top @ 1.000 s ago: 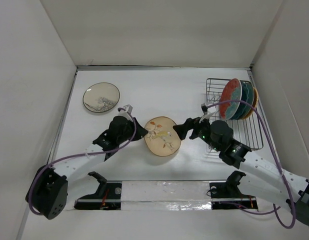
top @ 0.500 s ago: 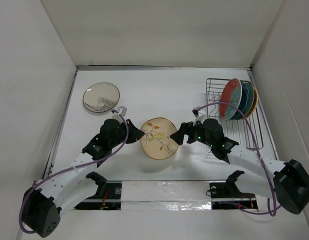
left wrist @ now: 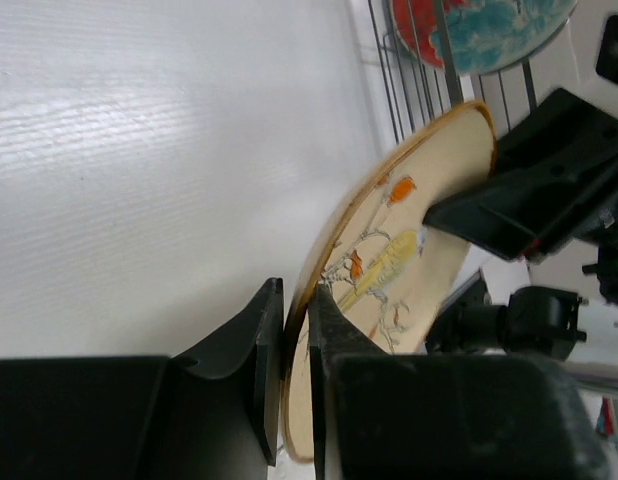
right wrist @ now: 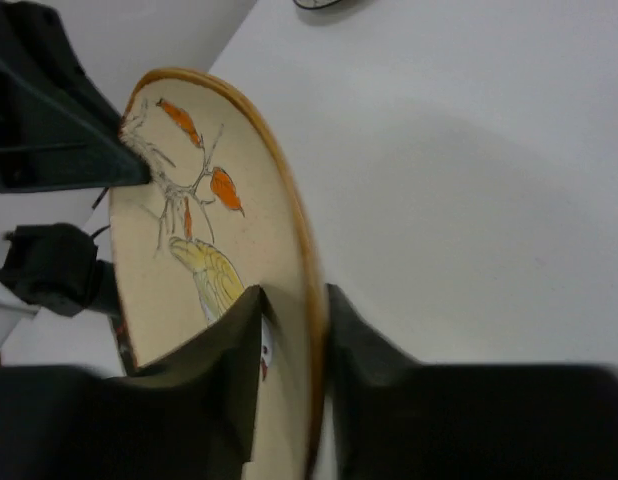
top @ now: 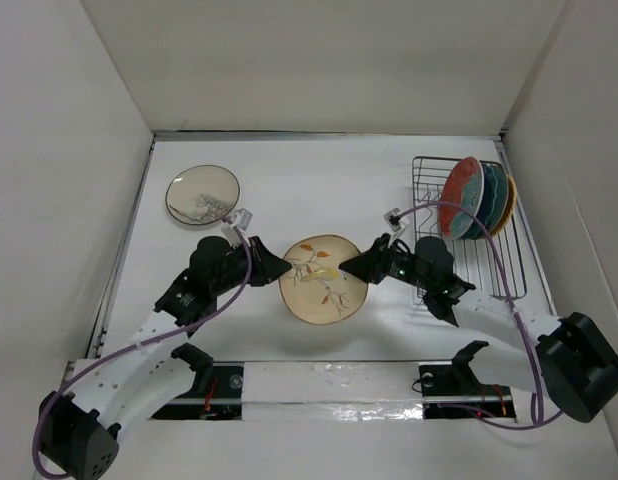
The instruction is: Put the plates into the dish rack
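Two grippers hold tan plate (top: 322, 292), tilted, off table mid-scene. Left gripper (top: 274, 268) pinches left rim. Right gripper (top: 361, 268) jaws straddle right rim; cannot tell whether clamped. Four plates (top: 459, 198) upright in rack (top: 429, 170); speckled plate (top: 202, 194) far left.

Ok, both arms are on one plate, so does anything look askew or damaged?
Nothing broken or spilled. Only the tan plate sits oddly: held tilted mid-table, left gripper pinching one rim, right gripper straddling the opposite rim. Racked plates stand on edge.
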You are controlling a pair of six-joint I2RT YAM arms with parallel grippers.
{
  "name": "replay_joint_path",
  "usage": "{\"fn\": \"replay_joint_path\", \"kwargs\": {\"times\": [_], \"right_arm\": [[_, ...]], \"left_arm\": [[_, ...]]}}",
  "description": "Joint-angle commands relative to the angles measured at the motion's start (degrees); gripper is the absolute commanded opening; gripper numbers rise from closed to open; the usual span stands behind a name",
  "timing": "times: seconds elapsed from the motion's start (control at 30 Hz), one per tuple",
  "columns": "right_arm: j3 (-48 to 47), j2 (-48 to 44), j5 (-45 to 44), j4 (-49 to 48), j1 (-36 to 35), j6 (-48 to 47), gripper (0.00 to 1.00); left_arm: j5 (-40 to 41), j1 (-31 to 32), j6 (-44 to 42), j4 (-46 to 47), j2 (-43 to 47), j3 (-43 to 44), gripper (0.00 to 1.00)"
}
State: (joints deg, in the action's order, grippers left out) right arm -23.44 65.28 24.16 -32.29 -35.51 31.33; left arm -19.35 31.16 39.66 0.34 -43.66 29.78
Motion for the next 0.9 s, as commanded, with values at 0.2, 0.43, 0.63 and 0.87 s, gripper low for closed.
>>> {"fn": "replay_joint_path", "kwargs": {"times": [0.2,0.43,0.63,0.87], "right_arm": [[1.1,-3.2,10.8,-9.5,0.4,2.8,0.00],[-4.9,-13.3,5.0,2.6,4.8,2.5,0.00],[-13.4,-16.1,-2.3,15.1,12.1,-0.1,0.00],[-25.2,-14.7,-30.0,31.1,17.8,-9.4,0.00]], "left_arm": [[-0.5,-0.2,0.4,7.1,2.9,7.0,0.00],[7.0,-0.2,-6.7,-2.2,3.8,13.2,0.63],[17.9,-0.2,-14.9,-10.7,8.3,18.8,0.71],[30.9,-0.2,-19.6,-13.9,13.9,14.7,0.69]]}}
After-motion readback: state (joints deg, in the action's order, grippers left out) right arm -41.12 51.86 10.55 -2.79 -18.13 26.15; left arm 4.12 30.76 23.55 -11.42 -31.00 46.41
